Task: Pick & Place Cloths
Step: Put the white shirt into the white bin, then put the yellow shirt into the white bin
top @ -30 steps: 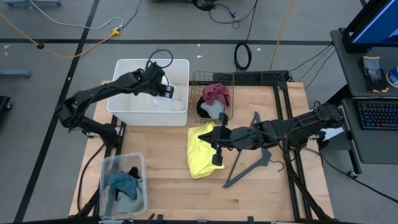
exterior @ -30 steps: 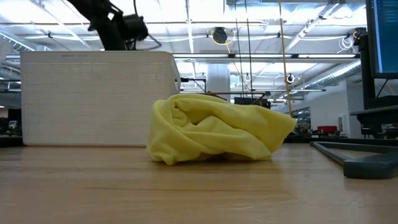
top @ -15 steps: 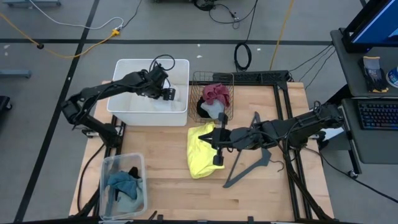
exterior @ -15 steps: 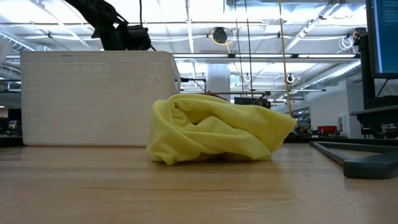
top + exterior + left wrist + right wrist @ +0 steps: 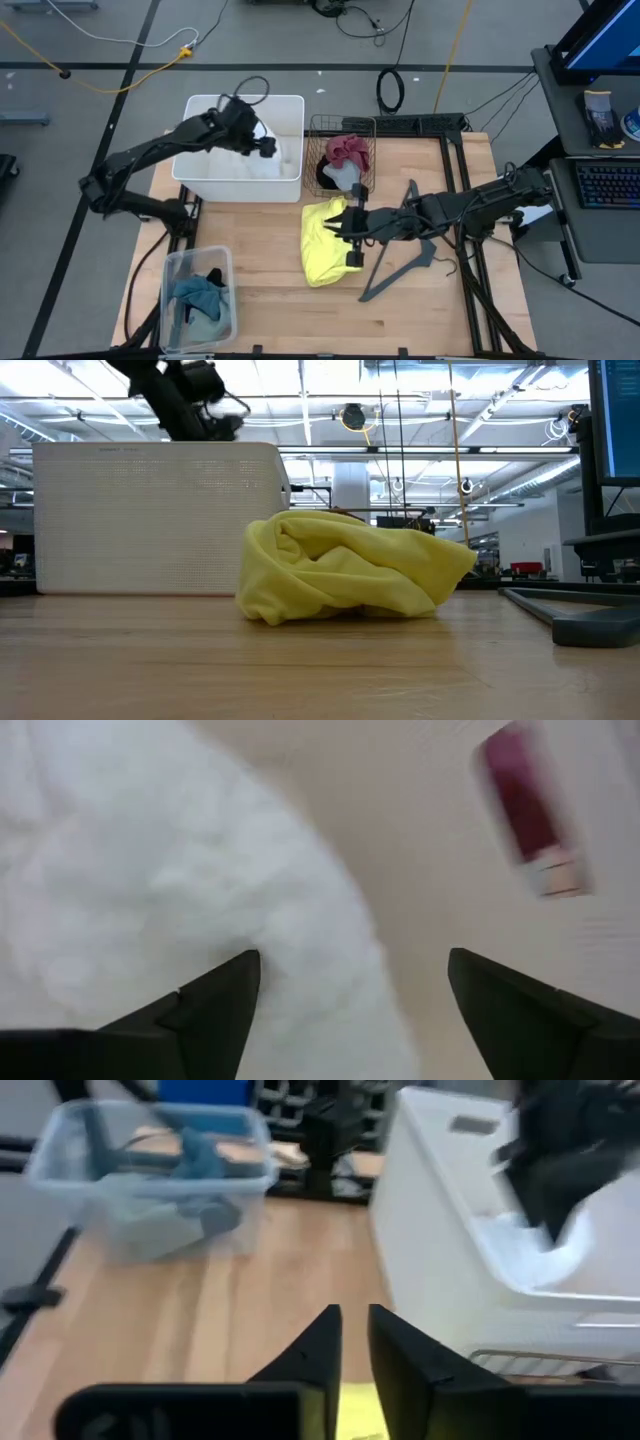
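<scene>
Left tool, fingers spread, hovers inside the white bin at eleven o'clock over the white cloth, having just released it; next it must withdraw, fingers open. Right tool, fingers nearly together, waits over the yellow cloth mid-desk.

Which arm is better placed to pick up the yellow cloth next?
Probably the right. Its gripper hangs over the yellow cloth mid-table, fingers nearly closed, while the left gripper is open over the white bin, above the white cloth.
</scene>
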You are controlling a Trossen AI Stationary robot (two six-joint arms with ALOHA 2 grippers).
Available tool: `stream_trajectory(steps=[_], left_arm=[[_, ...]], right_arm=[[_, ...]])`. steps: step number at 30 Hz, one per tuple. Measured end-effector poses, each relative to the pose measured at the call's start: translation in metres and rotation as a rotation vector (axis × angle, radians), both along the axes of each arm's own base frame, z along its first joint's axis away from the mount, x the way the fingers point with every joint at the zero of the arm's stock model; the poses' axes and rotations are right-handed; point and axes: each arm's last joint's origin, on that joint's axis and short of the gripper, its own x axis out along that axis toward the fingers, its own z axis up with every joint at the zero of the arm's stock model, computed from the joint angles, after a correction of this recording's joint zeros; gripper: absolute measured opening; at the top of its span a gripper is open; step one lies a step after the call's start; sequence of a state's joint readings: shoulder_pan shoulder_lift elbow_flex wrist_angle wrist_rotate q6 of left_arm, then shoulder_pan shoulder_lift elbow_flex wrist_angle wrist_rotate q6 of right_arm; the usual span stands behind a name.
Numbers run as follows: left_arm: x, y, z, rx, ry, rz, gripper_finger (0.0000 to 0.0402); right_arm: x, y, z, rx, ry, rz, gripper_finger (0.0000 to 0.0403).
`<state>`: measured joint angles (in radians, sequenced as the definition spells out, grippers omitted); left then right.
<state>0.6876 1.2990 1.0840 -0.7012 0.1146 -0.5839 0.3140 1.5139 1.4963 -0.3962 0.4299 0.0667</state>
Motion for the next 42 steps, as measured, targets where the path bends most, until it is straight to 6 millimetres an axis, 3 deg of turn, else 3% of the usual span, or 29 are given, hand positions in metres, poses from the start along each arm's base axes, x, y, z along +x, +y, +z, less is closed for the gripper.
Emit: stream_trajectory(steps=[13, 21, 31, 42], left_arm=[[-0.033, -0.042, 0.08, 0.35, -0.394, -0.08, 0.0319], [-0.036, -0.079, 0.115, 0.576, -0.622, -0.309, 0.0328], [-0.024, -0.118, 0.133, 0.718, -0.792, -0.547, 0.0315], [-0.018, -0.153, 0.133, 0.754, -0.829, -0.728, 0.0315]], right_arm=[[0.0, 0.005, -0.015, 0.018, 0.139, 0.166, 0.0182], [0.0, 0.004, -0.047, 0.012, 0.201, 0.216, 0.0246], [-0.007, -0.003, -0.091, 0.045, 0.336, 0.248, 0.0274], [-0.004, -0.021, -0.112, 0.034, 0.409, 0.257, 0.0275]])
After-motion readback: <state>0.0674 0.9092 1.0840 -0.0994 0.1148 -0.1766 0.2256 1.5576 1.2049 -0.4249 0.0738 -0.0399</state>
